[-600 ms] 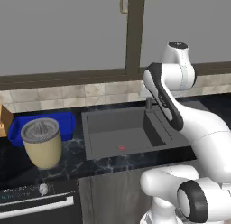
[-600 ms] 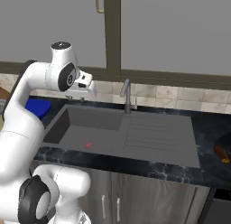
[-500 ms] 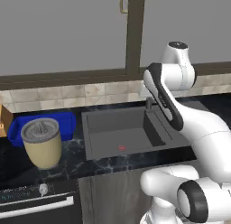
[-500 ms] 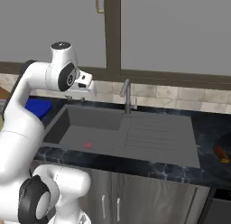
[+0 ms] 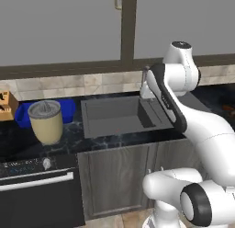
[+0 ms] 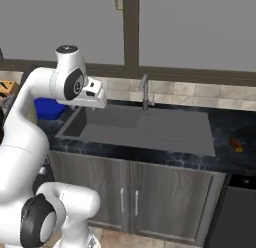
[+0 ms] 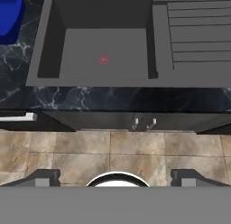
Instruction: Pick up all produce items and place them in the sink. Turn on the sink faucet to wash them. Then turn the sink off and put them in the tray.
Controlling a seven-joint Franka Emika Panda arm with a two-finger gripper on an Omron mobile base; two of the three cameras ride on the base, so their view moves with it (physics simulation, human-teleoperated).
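The dark grey sink (image 6: 75, 127) (image 5: 89, 128) (image 7: 45, 42) has a ribbed drainboard (image 6: 175, 128) (image 7: 198, 33) on its right, and a small red spot lies on the basin floor. The slim grey sink faucet (image 6: 144, 92) stands behind it. One of the produce items, a stubby brown-orange oblong (image 6: 237, 142), lies on the dark counter far right of the drainboard. The blue tray (image 6: 49, 108) (image 5: 69, 110) (image 7: 9, 13) sits left of the sink. My gripper (image 7: 115, 178) (image 6: 97, 102) hangs high over the floor in front of the sink, open and holding nothing.
A beige cup with a grey juicer top (image 5: 46, 121) stands in front of the tray. A wooden box (image 5: 5, 105) sits at the far left. Below the counter are cabinet doors (image 6: 130, 197) and an oven (image 5: 36, 185). Tiled floor (image 7: 113, 151) lies beneath.
The whole scene has shifted upward in both base views, so the camera has moved. More of the cabinet fronts and oven shows below the counter. The arm keeps the same pose.
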